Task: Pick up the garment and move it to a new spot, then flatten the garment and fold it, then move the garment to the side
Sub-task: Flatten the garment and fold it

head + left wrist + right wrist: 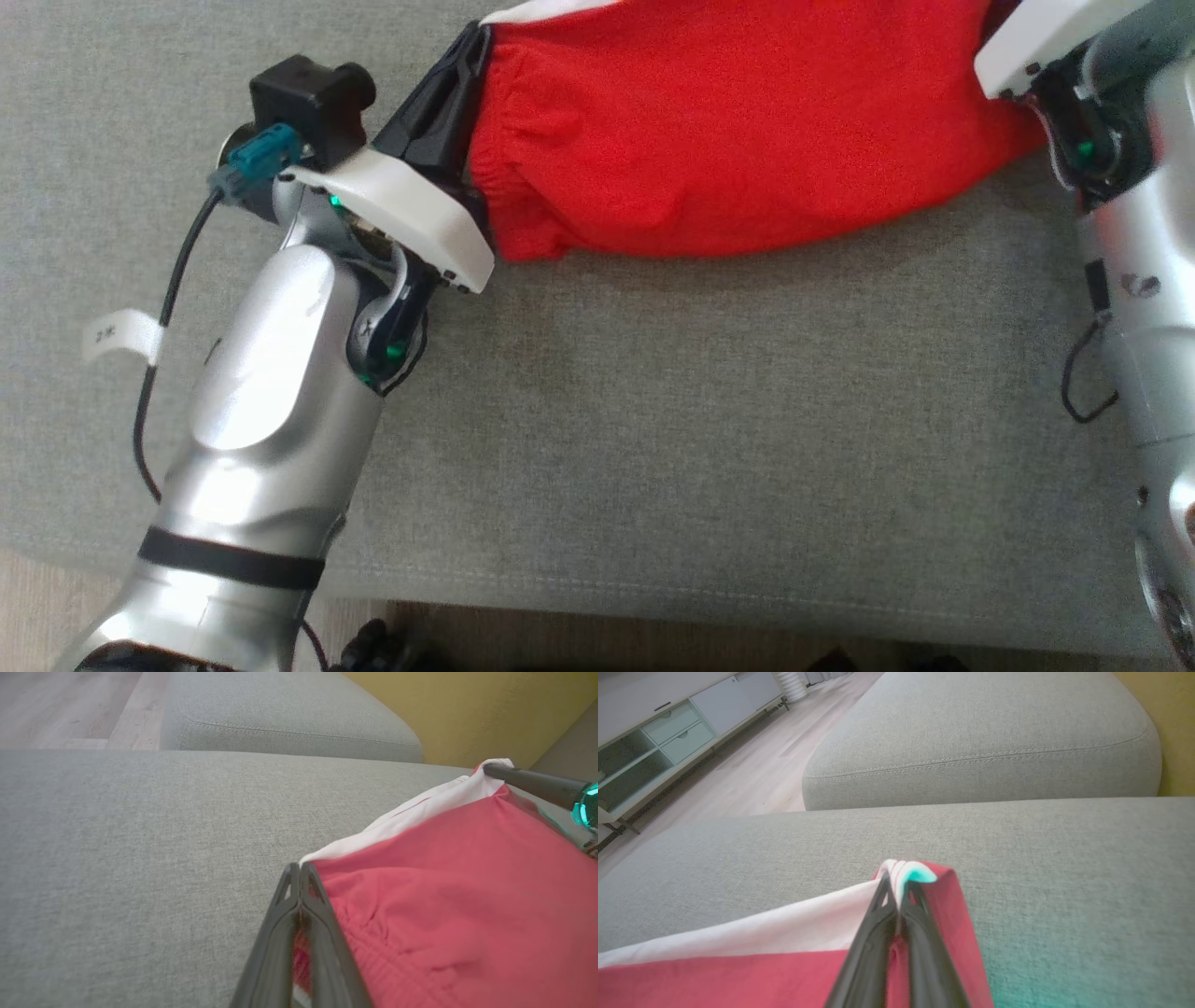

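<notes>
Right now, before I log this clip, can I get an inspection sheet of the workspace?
Surface: grey cushion, woven fabric, stitched front edge.
Job's things: red garment with white trim, stretched between both claws.
Clutter: nothing seen.
Claws: left claw shut on the garment's gathered corner; right claw shut on its white-trimmed corner.
Cables: black cable with a white tag beside the left arm; black loop on the right forearm.
Surroundings: second cushion, wood floor, pale cabinet, yellow wall.

Soft matt cloth garment [747, 140]; coarse woven couch [700, 420]; glossy silvery left arm [271, 401].
</notes>
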Robot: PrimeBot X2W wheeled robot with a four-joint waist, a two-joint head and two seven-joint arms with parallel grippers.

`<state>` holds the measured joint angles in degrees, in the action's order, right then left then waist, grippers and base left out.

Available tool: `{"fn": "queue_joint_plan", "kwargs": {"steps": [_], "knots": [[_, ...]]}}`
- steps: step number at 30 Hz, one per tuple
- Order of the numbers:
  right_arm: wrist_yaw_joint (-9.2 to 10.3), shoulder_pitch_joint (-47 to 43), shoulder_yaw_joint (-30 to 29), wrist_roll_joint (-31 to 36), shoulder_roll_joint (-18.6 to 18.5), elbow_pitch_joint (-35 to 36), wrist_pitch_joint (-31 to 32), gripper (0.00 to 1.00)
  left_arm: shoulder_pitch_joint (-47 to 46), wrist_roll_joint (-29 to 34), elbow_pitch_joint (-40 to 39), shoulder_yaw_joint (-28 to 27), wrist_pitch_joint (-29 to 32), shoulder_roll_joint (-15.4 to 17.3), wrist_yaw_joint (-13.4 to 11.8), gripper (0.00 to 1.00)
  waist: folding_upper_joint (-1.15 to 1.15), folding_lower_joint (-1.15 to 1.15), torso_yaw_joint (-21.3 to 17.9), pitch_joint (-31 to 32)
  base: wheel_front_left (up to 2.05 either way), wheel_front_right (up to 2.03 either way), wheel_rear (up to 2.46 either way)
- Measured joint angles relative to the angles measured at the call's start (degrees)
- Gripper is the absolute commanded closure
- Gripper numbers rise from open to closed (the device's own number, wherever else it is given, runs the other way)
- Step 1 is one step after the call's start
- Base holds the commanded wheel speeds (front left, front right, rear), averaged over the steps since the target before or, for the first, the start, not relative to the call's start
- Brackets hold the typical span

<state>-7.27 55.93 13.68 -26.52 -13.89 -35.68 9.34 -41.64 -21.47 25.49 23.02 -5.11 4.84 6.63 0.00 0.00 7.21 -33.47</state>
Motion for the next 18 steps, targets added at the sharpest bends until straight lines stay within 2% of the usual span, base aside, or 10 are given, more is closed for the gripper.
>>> {"fn": "queue_joint_plan", "kwargs": {"steps": [1,2,4,9,12,18], "knots": [[0.0,0.3,0.3,-0.3,0.1,-0.6,-1.2,0.28,-0.2,-0.4,0.8,0.0,-0.6,-0.1,0.0,0.49,0.0,0.0,-0.1,0.0,0.0,0.0,0.0],[0.0,0.7,0.8,-0.5,0.3,-1.6,-2.0,0.0,-0.4,-0.6,1.6,0.0,-1.2,-0.2,0.0,0.0,0.0,0.0,-0.2,0.1,0.0,0.0,0.0],[0.0,1.0,2.0,-0.9,0.4,-2.3,-4.3,0.0,-0.6,-1.1,2.9,0.0,-1.9,-0.4,0.0,0.0,0.0,0.0,-0.3,0.2,0.0,0.0,0.0],[0.0,0.4,2.4,-0.5,0.8,-2.1,-14.8,0.0,0.4,-3.8,4.0,-2.2,-6.0,-0.8,-0.3,0.0,0.0,0.0,-1.0,1.6,0.0,0.0,0.0],[0.0,-2.8,1.3,2.8,1.0,-0.7,-19.9,0.0,3.0,-3.2,1.5,-4.0,-8.3,-0.4,-3.0,0.0,0.0,0.0,-1.7,3.0,0.0,0.0,0.0],[0.0,-13.4,-3.7,10.7,2.7,5.6,-22.1,0.0,9.1,0.3,-6.3,-7.4,-9.2,1.5,-7.6,0.0,0.0,-0.01,-3.4,5.8,0.0,0.0,0.0]]}}
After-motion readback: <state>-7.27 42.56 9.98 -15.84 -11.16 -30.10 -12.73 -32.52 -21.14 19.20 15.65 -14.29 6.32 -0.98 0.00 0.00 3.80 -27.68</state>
